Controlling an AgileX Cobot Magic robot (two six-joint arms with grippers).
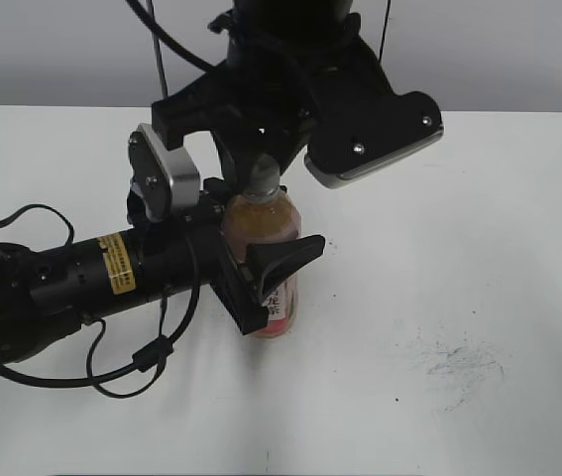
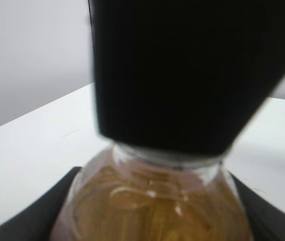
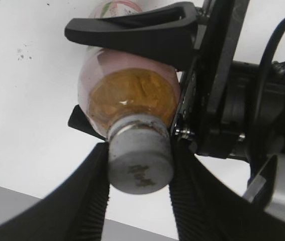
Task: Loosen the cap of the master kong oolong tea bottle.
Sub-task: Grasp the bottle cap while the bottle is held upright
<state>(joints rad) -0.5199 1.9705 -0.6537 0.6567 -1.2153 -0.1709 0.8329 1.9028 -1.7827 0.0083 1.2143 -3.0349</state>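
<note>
Bottle (image 1: 274, 248) upright on white table (image 1: 479, 248), pinned by both grippers.
Left gripper (image 1: 266, 273) clamped round the label-height body from the side (one finger (image 3: 132, 31) crosses the far side). Right gripper (image 3: 139, 173) from above, ribbed fingers (image 3: 84, 196) pressed on either side of grey cap (image 3: 139, 160), touching it.
</note>
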